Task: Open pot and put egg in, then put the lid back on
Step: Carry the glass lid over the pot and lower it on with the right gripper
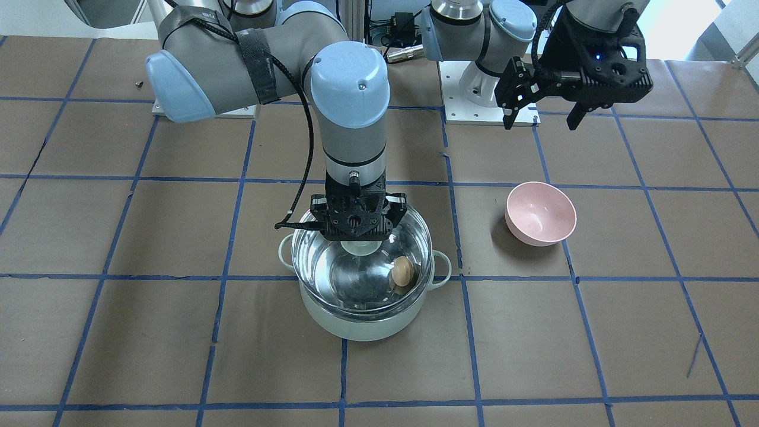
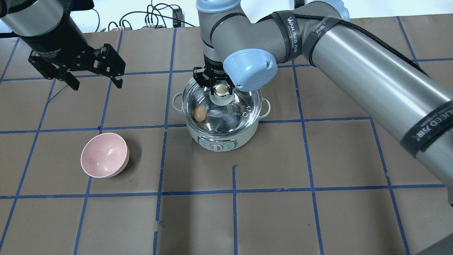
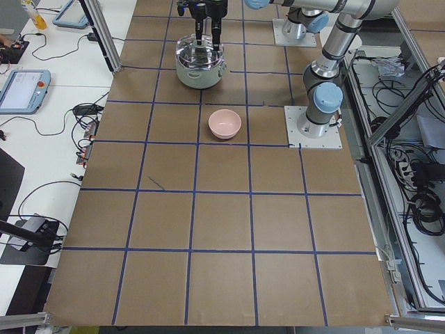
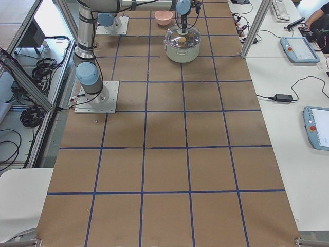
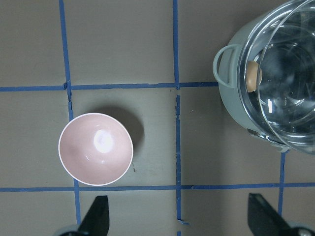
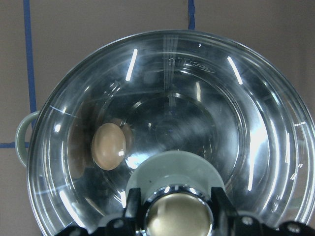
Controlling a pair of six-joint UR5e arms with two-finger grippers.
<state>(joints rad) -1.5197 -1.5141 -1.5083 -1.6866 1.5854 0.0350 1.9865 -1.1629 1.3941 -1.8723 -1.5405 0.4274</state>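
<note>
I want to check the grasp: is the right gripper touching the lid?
Touching. The right wrist view shows the right gripper with its fingers pressed against both sides of the knob of the lid.

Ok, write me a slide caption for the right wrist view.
Right gripper holds the glass lid over the pot, the egg visible inside through the glass.

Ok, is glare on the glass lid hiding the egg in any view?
Right wrist view: bright streaks across the lid, egg plain through it. Overhead: reflections crowd the lid's middle, egg clear beside them. Left wrist view: egg only partly visible, at the lid's edge.
</note>
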